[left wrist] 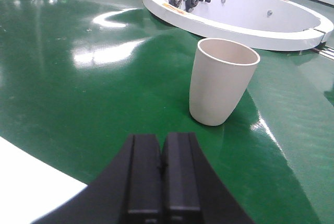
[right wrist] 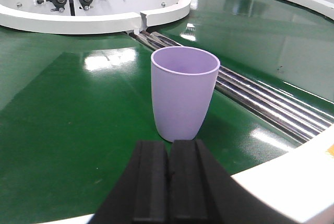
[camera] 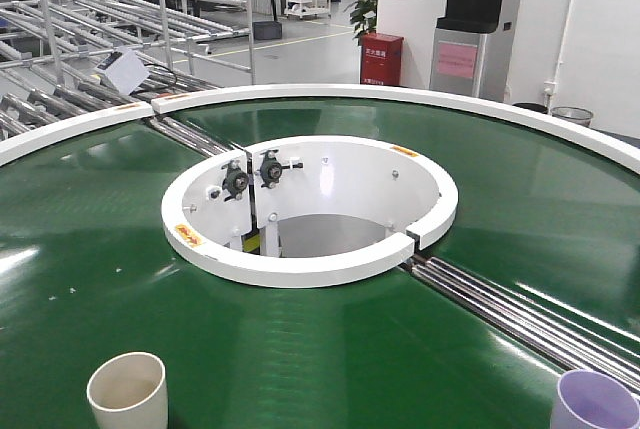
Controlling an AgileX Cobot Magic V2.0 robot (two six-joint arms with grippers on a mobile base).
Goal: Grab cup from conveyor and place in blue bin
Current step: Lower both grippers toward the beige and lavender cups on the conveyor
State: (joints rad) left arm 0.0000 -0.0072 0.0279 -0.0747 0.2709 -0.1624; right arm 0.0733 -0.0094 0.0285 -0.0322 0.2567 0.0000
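Jaws pressed together, the left gripper point(left wrist: 163, 140) is aimed at a tapered cream plastic cup point(left wrist: 224, 80) standing just ahead-right on the dark green ring-shaped conveyor point(left wrist: 78, 93). The right gripper point(right wrist: 168, 148), equally closed, is faced by a lilac plastic cup point(right wrist: 183, 93) straight ahead. Neither cup is gripped, presumably because the approach is not yet made.

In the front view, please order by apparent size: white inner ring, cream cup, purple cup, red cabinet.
1. White inner ring.
2. Cream cup and purple cup: alike, both cut by the frame, so not ranked.
3. Red cabinet, smallest, but it stands far back.
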